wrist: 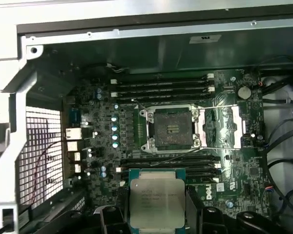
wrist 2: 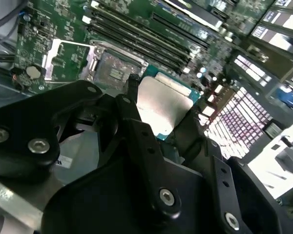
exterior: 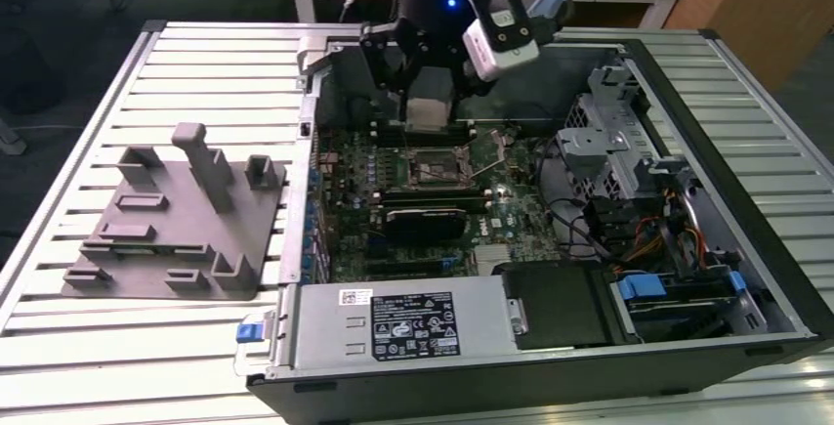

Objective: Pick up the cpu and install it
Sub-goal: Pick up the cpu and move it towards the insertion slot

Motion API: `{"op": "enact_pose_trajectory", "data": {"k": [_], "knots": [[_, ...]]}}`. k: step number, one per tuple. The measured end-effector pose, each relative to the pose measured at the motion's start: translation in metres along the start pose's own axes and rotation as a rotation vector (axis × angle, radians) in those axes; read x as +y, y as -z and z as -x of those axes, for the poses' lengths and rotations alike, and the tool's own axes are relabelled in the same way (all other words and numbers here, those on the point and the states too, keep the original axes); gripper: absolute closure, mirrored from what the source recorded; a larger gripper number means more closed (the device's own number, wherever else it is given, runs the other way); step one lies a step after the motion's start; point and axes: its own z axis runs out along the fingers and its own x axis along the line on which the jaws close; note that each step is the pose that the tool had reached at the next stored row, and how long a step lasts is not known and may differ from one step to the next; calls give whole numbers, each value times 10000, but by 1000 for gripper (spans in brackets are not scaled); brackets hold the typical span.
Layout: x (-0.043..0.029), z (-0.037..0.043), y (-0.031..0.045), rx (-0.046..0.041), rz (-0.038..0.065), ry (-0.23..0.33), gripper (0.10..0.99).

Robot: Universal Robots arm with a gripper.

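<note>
The cpu (wrist: 157, 202), a flat square chip with a silvery top and green edge, is held between the black fingers (wrist: 112, 217) of my gripper (wrist: 157, 217), which is shut on it. In the second wrist view the cpu (wrist 2: 161, 105) sits between the fingers (wrist 2: 132, 97), raised over the board. The black-framed socket (wrist: 172, 129) lies open on the green motherboard, its metal cover plate (wrist: 224, 127) swung aside. The cpu hovers beside the socket, not over it. In the exterior view my gripper (exterior: 428, 117) hangs inside the open computer case, just behind the socket (exterior: 437, 166).
Memory slots (wrist: 161, 87) flank the socket on both sides. Case walls (exterior: 307, 83), a drive cage (exterior: 612, 137), cables (exterior: 651, 230) and the power supply (exterior: 404, 322) surround the board. A grey fixture (exterior: 183, 220) stands on the slatted table at the exterior view's left.
</note>
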Motion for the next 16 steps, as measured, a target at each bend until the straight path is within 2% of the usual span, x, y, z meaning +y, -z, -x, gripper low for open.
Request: {"op": "enact_pose_trajectory", "data": {"k": [6, 16], "knots": [[13, 80, -106, 7, -1, 1, 545], [50, 95, -291, 1, 0, 0, 545]]}}
